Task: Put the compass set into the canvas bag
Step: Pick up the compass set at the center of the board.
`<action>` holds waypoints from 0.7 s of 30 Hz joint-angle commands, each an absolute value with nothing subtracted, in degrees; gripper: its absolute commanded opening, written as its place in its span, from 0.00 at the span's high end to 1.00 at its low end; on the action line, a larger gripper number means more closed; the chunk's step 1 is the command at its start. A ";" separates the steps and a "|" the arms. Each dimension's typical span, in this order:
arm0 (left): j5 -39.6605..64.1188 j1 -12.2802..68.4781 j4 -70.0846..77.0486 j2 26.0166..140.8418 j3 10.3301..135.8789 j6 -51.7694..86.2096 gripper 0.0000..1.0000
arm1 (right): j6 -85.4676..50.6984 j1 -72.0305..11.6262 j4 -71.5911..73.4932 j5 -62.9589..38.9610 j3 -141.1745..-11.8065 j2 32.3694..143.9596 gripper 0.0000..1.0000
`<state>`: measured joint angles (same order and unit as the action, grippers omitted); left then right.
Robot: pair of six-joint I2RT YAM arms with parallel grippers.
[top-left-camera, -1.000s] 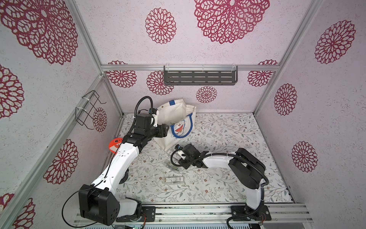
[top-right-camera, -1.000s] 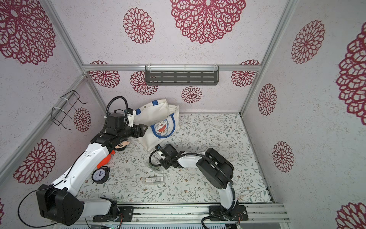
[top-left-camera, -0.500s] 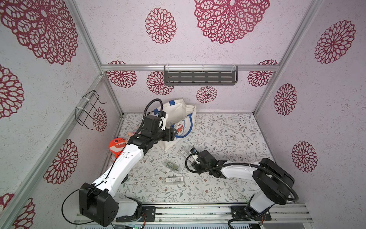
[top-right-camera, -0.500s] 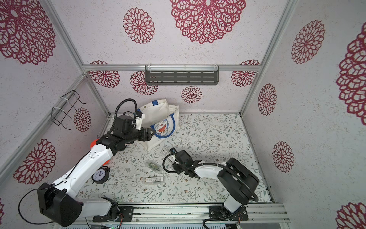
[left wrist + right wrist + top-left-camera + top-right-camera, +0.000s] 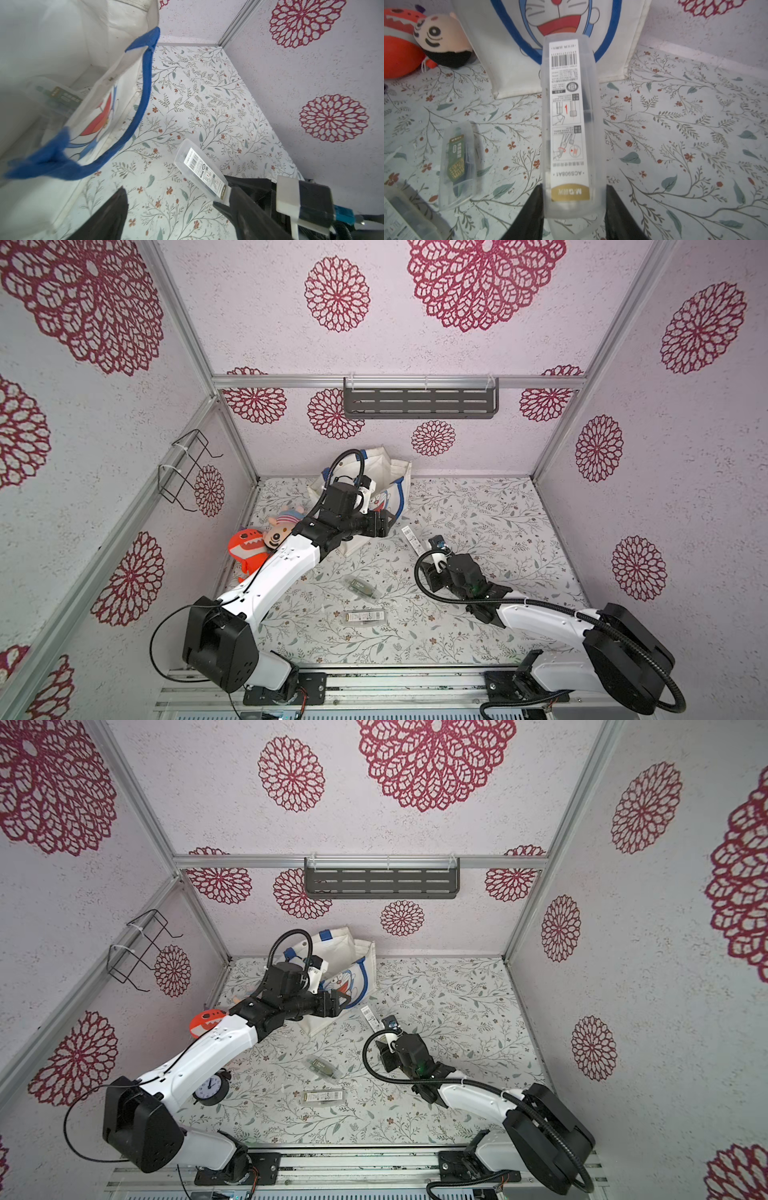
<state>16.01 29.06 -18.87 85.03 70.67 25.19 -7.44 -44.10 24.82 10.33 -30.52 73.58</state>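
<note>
My right gripper point(image 5: 573, 199) is shut on one end of a compass set point(image 5: 569, 116), a clear plastic case with a white barcode label. It holds the case above the table, pointing at the canvas bag point(image 5: 623, 41). In both top views this case point(image 5: 410, 536) point(image 5: 368, 1017) hangs just right of the cream bag point(image 5: 388, 472) point(image 5: 347, 950) with blue handles. My left gripper point(image 5: 176, 207) point(image 5: 380, 523) is open and empty in front of the bag's cat side. Another clear case point(image 5: 58, 95) lies inside the bag.
Two more clear cases point(image 5: 361, 588) point(image 5: 361, 617) lie on the floral table in front of the bag. An orange shark plush point(image 5: 245, 547) and a doll plush point(image 5: 278, 529) sit at the left wall, with a small clock point(image 5: 210, 1088) under my left arm.
My right gripper has carried the compass set up and to the right, away from the table's middle. My left gripper has slid right along the bag's front and opened wider.
</note>
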 commanded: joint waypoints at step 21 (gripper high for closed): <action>26.62 31.05 1.09 94.08 71.19 36.68 0.32 | -10.37 -42.62 35.20 6.30 -39.42 74.42 0.82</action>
